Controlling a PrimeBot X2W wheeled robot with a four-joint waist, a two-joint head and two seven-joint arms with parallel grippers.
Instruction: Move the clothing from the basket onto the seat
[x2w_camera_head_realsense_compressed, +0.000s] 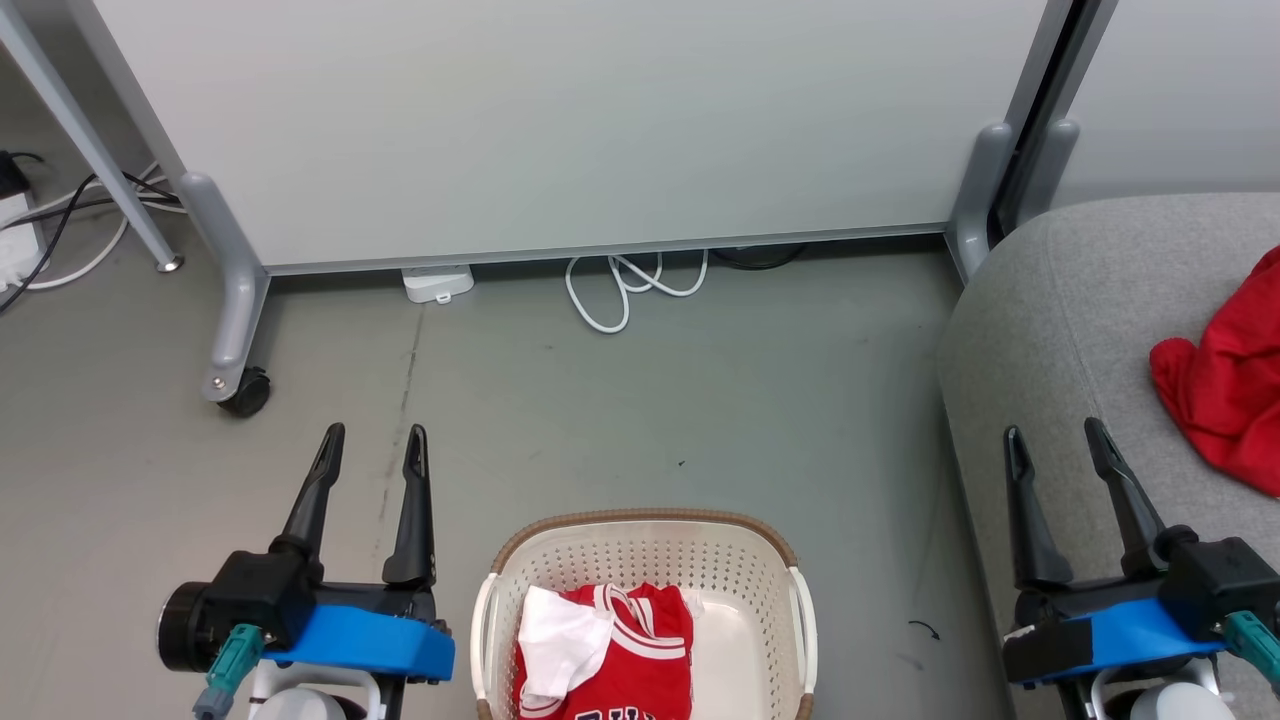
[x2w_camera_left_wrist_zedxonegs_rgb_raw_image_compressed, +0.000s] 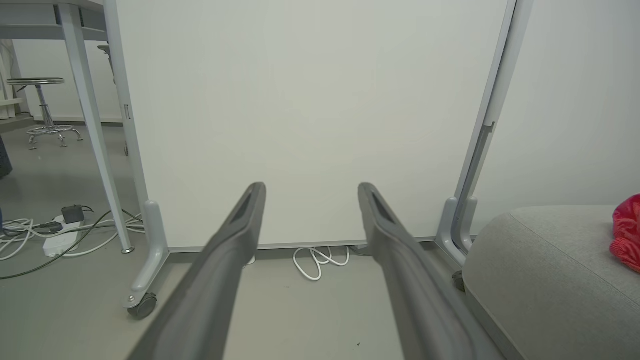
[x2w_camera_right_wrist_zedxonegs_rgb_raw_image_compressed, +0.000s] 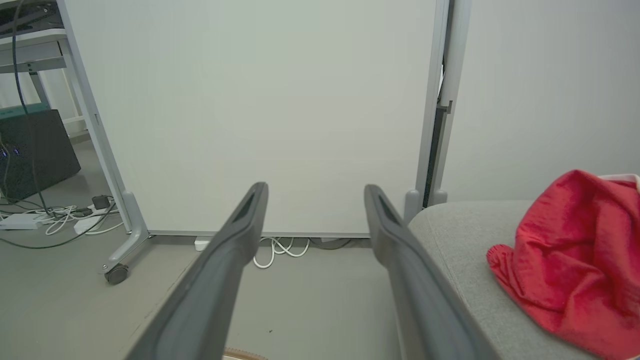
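- jersey (red, white trim, bit of black lettering) is in the basket, bunched toward its left side w/ a white piece folded on top
- other red garment is crumpled on the sofa, at the right edge of my head cam
- basket's on the floor btw my two arms, sofa off to its right
- left hand: released, fingers apart, empty, over bare floor left of the basket
- right hand: same, spread & empty, by the sofa's left edge
- white partition behind, white cable looped at its foot
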